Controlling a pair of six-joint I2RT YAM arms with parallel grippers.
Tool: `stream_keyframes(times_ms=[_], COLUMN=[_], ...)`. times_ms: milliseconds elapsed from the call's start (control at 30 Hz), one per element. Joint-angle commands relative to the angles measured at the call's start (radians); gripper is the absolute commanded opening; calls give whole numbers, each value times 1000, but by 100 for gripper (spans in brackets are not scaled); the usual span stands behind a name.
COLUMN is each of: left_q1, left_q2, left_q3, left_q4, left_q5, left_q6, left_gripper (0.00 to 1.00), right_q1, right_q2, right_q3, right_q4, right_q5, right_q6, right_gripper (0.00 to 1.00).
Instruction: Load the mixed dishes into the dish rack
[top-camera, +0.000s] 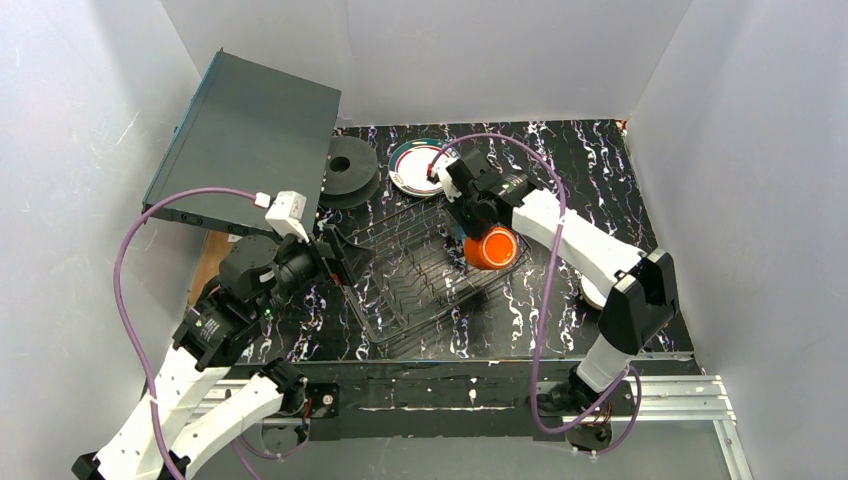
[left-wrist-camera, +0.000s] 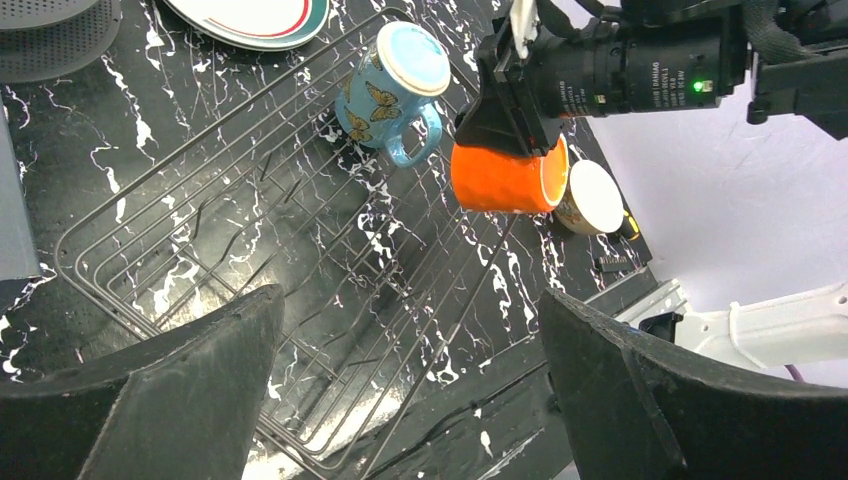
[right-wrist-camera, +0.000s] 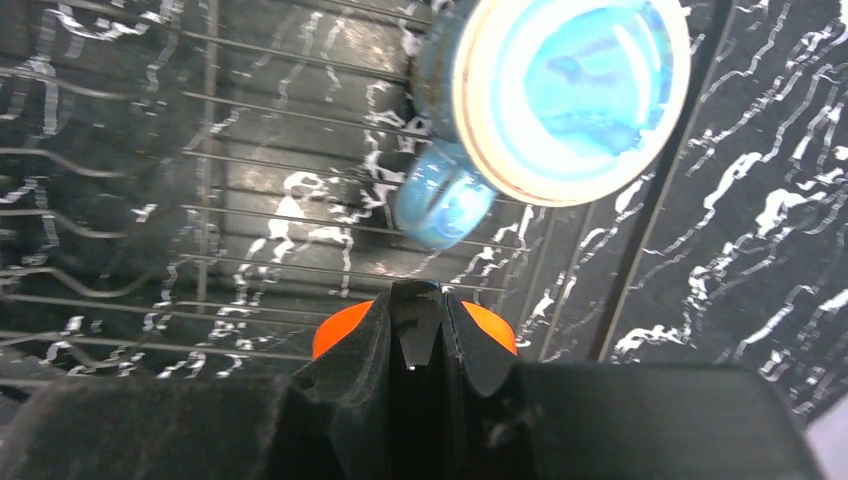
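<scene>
1. Orange cup (top-camera: 490, 248) hangs on its side above the right side of the dish rack (top-camera: 400, 300), its rim clamped by the right claw (top-camera: 478, 222).
2. Left claw (left-wrist-camera: 410, 380) hovers at the rack's left edge, jaws wide apart, empty.
3. Blue mug (left-wrist-camera: 395, 85) lies tilted inside the rack.

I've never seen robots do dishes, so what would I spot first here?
The bright orange cup pops out first, pinched by the right gripper over the dish rack. Next is the blue butterfly mug sitting in the rack's far end, with a green-and-red rimmed plate on the table just behind it.
</scene>
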Motion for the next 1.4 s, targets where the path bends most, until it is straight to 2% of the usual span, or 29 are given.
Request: stream_keyframes(times_ms=[0, 200, 367, 633, 800, 1000, 1267, 1367], left_q1=[2, 2, 2, 2, 2, 2, 2, 2], left_q2=[-10, -19, -13, -14, -11, -15, -10, -5], left_q3=[22, 9, 9, 2, 0, -2, -7, -6], left_q4=[-17, -18, -16, -13, -11, -14, -14, -11], left_q5=[-4, -3, 4, 9, 16, 16, 16, 16], left_q6=[-2, -12, -15, -16, -18, -24, -24, -24], left_gripper=[98, 98, 98, 98, 98, 98, 98, 98], right_q1=[2, 42, 76, 84, 82, 82, 82, 85], right_q2=[12, 57, 94, 121, 165, 194, 166, 145], right_q3=[47, 11, -19, -113, -121, -125, -157, -160], right_q4=[0, 25, 34, 98, 134, 155, 182, 179], right_q5=[103, 47, 102, 134, 146, 163, 214, 213], right_q6=[-105, -252, -334, -365, -369, -371, -350, -331], right_gripper=[1, 1, 1, 2, 14, 19, 48, 55])
